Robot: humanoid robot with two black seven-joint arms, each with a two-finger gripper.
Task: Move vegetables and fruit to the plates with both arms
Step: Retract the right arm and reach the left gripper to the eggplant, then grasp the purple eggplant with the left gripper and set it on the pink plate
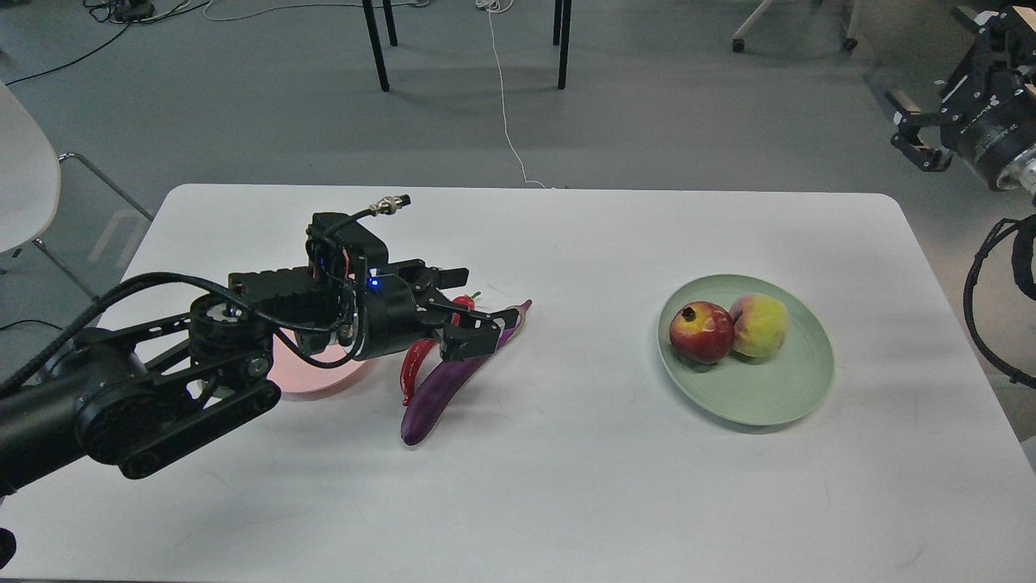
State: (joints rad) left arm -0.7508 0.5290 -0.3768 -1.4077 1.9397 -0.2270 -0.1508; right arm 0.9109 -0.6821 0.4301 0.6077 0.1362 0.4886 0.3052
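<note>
the left gripper (460, 316) is hovering with its fingers spread apart over the chili pepper (414, 364) and the eggplant (443, 389), gripping nothing. the two vegetables are lying side by side on the white table (566, 486), the chili touching the eggplant's left flank, both just right of the pink plate (312, 374), which is sitting mostly hidden under the left arm. the pomegranate (701, 331) and the peach (760, 325) are resting against each other on the green plate (761, 389) at the table's right side. the right gripper (919, 142) is hanging off past the table's far right corner; i cannot tell how its fingers are standing.
</note>
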